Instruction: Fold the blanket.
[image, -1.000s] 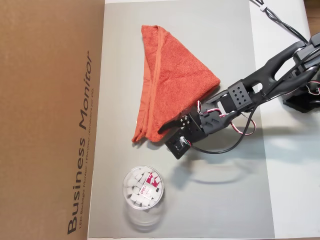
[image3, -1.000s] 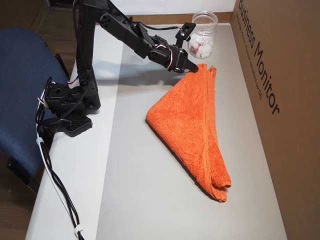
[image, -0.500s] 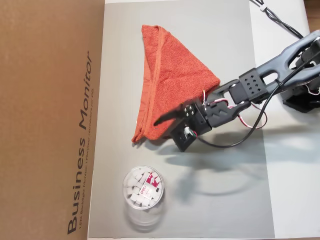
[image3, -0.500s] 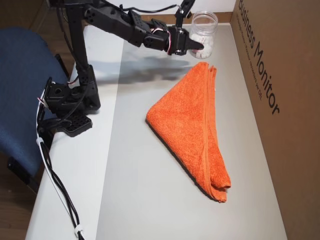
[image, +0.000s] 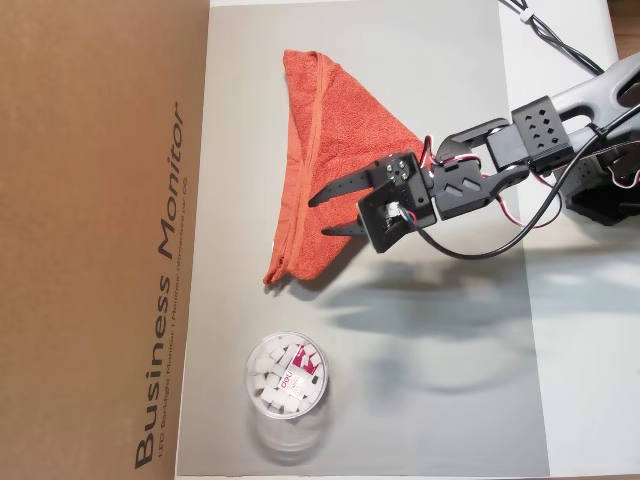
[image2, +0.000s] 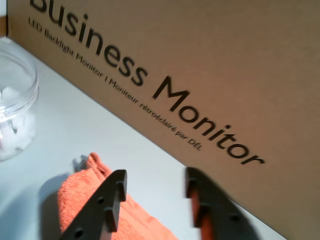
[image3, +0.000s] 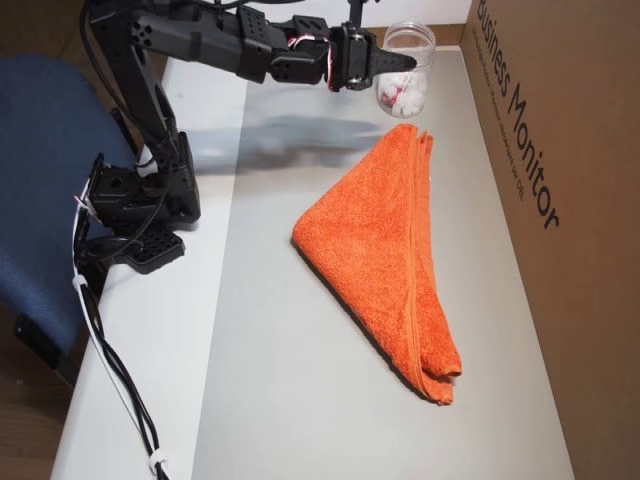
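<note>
Below my jaws: the blanket (image: 335, 150), orange-red, folded into a triangle, lying flat on the grey mat (image: 450, 380) of the bench.
My jaws (image: 322, 213): spread apart with nothing between them, raised clear above the blanket; in the wrist view (image2: 152, 187) the two black fingers frame empty space.
Nearest blanket part: the narrow corner (image2: 92, 162), just under and beside my fingertips, not touched.
Blanket edge: the hemmed fold line (image3: 416, 250) runs along the side that faces the box.
Ahead of my jaws: the cardboard box (image2: 210, 65) printed "Business Monitor", a wall along the mat's edge.
Off to one side of my jaws: a clear round tub (image: 286, 376) with white pieces inside, apart from the blanket.
Behind my jaws: my black arm (image3: 210, 45), reaching out from its base (image3: 135, 205).
</note>
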